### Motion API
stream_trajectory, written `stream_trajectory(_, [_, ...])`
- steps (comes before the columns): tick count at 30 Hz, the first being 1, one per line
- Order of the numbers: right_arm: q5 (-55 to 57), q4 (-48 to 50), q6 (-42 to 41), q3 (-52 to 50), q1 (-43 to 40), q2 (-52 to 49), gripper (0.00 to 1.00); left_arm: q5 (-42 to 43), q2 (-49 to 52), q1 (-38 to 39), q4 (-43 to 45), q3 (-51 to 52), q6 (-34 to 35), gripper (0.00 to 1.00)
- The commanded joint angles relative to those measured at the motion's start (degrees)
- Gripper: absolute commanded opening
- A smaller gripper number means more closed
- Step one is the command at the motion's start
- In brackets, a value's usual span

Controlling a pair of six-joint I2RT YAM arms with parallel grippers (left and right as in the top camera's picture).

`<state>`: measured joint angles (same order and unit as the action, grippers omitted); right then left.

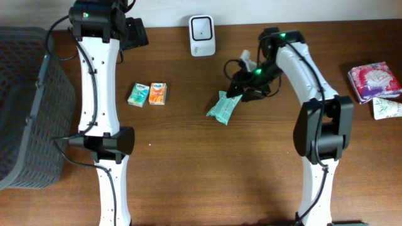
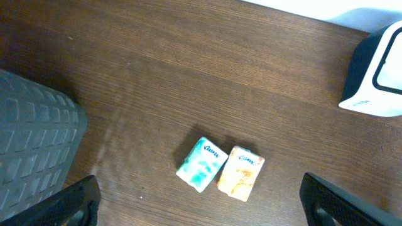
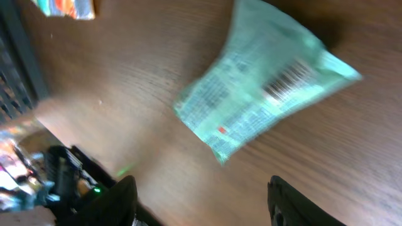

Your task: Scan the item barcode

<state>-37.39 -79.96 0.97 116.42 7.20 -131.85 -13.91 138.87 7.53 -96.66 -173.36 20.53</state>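
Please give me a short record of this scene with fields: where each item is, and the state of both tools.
scanner: white, at the far edge of the table
green packet: on the table, barcode side up, picture blurred
teal Kleenex pack: beside the orange Kleenex pack, left of the green packet
basket: dark, at the left edge
right tool: open, over the green packet, holding nothing
left tool: open, empty, high up beyond both Kleenex packs

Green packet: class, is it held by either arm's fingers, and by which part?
Nothing is held. The green packet lies free, beyond the open right fingers; the left fingers are open and empty.
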Motion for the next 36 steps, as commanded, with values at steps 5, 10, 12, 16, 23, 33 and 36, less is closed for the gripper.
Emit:
stream_trajectory(5, [1.2, 0.0, -5.8, -10.3, 7.5, 0.4, 0.04, 0.0, -0.2, 0.2, 0.0, -0.1, -0.3, 0.99])
stream_trajectory(10, [23.6, 2.1, -20.5, -10.3, 16.1, 0.3, 0.04, 0.0, -0.2, 0.2, -0.1, -0.1, -0.3, 0.99])
stream_trajectory(12, [36.3, 2.9, -31.0, -10.3, 17.2, 0.3, 0.04, 0.0, -0.2, 0.2, -0.1, -0.1, -0.3, 0.99])
stream_trajectory(16, [36.5, 6.6, -31.8, -10.3, 16.4, 0.3, 0.04, 0.0, -0.2, 0.2, 0.0, -0.1, -0.3, 0.99])
stream_trajectory(23, [8.3, -5.5, -6.7, -5.0, 11.3, 1.3, 0.04, 0.0, -0.2, 0.2, -0.1, -0.1, -0.3, 0.99])
stream_trajectory(33, [37.3, 11.6, -26.9, -13.9, 16.4, 1.2, 0.04, 0.0, -0.2, 0.2, -0.1, -0.1, -0.3, 0.99])
stream_trajectory(36, [38.8, 10.8, -27.0, -8.7, 8.5, 1.4, 0.08, 0.0, -0.2, 0.2, -0.1, -0.1, -0.3, 0.99])
